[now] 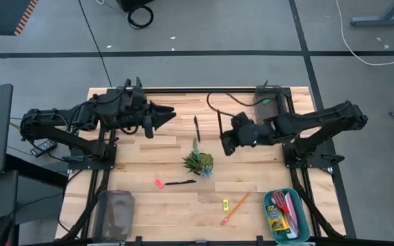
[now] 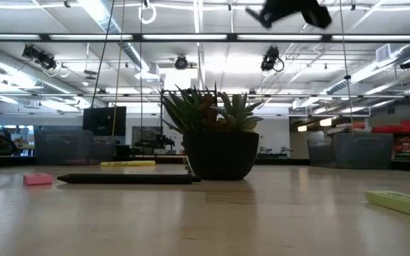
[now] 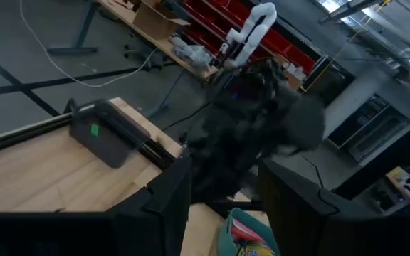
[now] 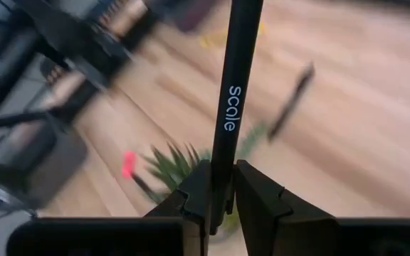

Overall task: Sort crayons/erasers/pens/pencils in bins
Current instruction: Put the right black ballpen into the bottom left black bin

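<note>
My right gripper (image 1: 224, 142) hangs over the table's middle, shut on a slim black pen (image 4: 228, 107), which also shows as a thin dark stick (image 1: 220, 124) in the high view. A second pen (image 1: 197, 128) lies flat at the far middle. A third pen (image 1: 180, 182) lies beside a pink eraser (image 1: 159, 183). A yellow eraser (image 1: 225, 203) and an orange pencil (image 1: 236, 208) lie near the front edge. The crayon box (image 1: 276, 219) sits in the teal bin (image 1: 299, 232). My left gripper (image 3: 219, 213) stands open at the far left, level, with nothing between its fingers. My right gripper pinches the pen near one end (image 4: 219, 181) between its two fingers (image 4: 258, 199). The fingers slant down from the table's right side and lie across the pen. The pen is lifted clear of the table, and its long free part reaches back past the camera.
A spiky potted plant (image 1: 198, 162) stands at the table's middle, just below and left of my right gripper. A translucent grey bin (image 1: 115, 213) sits at the front left. A dark grey bin (image 3: 109, 142) holding a green eraser (image 3: 95, 130) stands at the far right.
</note>
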